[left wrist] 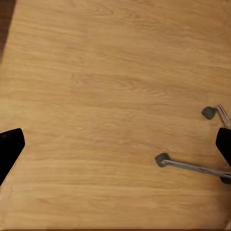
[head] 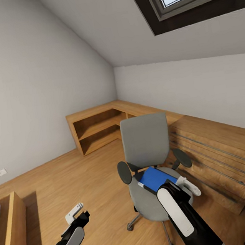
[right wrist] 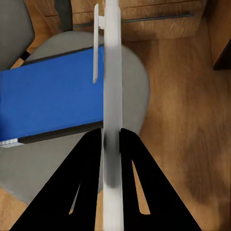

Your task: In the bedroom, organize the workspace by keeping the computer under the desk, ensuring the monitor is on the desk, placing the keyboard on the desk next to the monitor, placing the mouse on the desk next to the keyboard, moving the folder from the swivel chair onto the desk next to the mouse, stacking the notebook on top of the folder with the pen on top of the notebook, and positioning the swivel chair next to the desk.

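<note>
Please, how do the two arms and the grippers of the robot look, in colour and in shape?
Both arms are glossy black with long rounded white cover panels, seen in the head view. The left gripper ends in a small white angular tip piece on a black mount. The right gripper has a white rounded housing in the head view; in its wrist view its jaws are flat, black, tapering triangles with slot-shaped cut-outs. No cables or markings show.

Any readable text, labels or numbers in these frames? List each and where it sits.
None readable.
Folder: plain blue cover, no print visible.
Chair: no label.
Wall plate: too small to tell.
Pen in right claw: blurred, no marking legible.
</note>
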### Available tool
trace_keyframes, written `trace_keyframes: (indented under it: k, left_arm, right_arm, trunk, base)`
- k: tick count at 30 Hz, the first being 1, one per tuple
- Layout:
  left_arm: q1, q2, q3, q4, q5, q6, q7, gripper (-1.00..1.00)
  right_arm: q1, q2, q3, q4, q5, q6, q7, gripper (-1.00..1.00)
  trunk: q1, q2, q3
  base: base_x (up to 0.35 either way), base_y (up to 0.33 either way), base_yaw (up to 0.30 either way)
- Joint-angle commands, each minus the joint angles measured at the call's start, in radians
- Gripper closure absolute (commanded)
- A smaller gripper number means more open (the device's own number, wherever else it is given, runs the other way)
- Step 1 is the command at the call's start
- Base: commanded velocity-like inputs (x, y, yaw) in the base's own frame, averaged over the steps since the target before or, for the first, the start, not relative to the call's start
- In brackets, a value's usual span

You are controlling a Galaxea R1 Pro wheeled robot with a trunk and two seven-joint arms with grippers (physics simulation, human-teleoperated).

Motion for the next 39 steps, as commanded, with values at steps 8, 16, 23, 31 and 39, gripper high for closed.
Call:
trace_keyframes:
  k: [8,16,23,31,39]
  left_arm:
    - [0.142,0.015,-0.172,0.167,-0.005,-0.010,-0.063,-1.00]
    - [0.157,0.015,-0.174,0.417,-0.007,-0.151,-0.365,-1.00]
    - [0.158,0.015,-0.169,0.484,0.000,-0.181,-0.403,-1.00]
    - [0.158,0.009,-0.166,0.531,0.003,-0.217,-0.408,-1.00]
    - [0.158,-0.005,-0.168,0.536,0.001,-0.221,-0.409,-1.00]
  right_arm:
    - [0.005,0.000,0.003,-0.034,-0.004,0.043,-0.007,1.00]
    - [0.008,0.000,0.002,-0.038,-0.002,0.054,-0.008,1.00]
    - [0.008,-0.001,0.002,-0.037,0.000,0.054,-0.008,1.00]
    - [0.008,-0.035,0.002,-0.043,-0.005,0.056,-0.006,1.00]
    - [0.008,-0.063,0.003,-0.048,-0.006,0.058,0.004,1.00]
  trunk:
    - [-0.031,0.056,0.024]
    - [-0.061,0.112,0.049]
    - [-0.088,0.161,0.071]
    - [-0.119,0.217,0.096]
    - [-0.150,0.273,0.121]
  base:
    - [0.000,0.000,0.000]
    - [0.000,0.000,0.000]
    - [-0.009,0.000,-0.055]
    - [-0.264,0.000,-0.248]
    - [-0.321,-0.030,-0.292]
